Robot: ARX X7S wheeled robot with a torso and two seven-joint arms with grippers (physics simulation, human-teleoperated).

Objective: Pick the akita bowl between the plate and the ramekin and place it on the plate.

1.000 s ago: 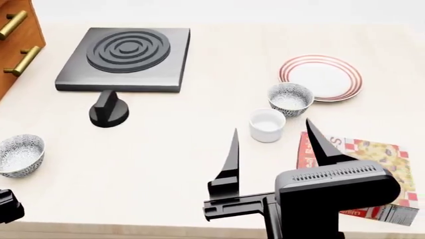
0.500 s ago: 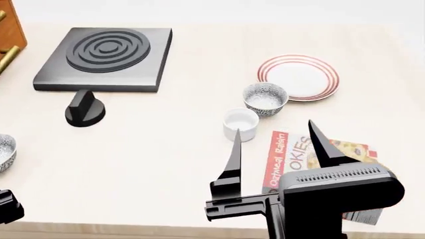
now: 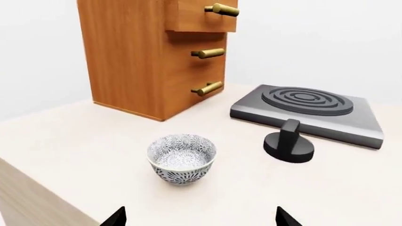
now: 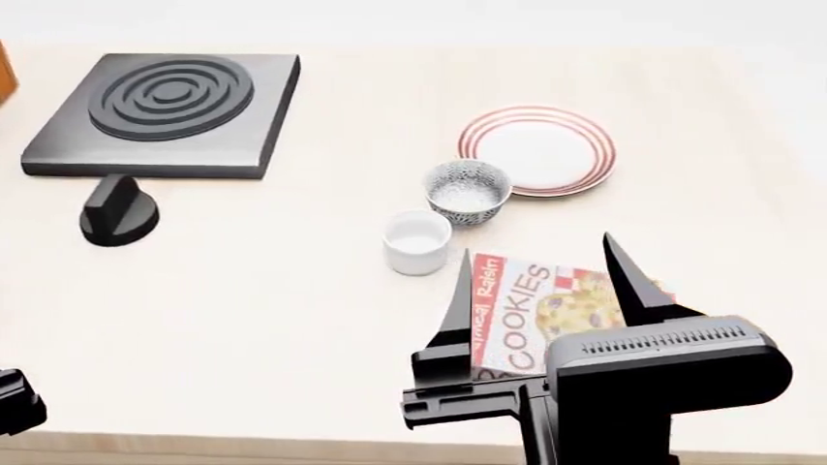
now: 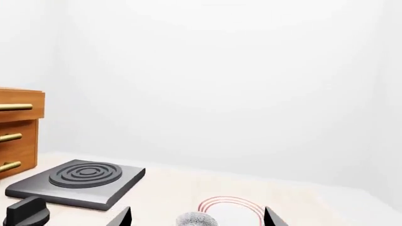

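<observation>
One akita bowl (image 4: 467, 190) touching plate (image 4: 536, 150), seemingly, beside ramekin (image 4: 417, 242)

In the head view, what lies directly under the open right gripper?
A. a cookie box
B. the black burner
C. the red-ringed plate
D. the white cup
A: the right gripper hangs open over the cookie box, with the plate, cup and burner farther off.

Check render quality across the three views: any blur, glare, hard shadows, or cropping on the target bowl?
Head view: sharp, flat even light, only faint soft shadows under the akita bowl and ramekin; no glare on the plate.
Right wrist view: mostly blank wall, bowl cropped at the frame edge.
Left wrist view: crisp, shows the other speckled bowl, not the target.
</observation>
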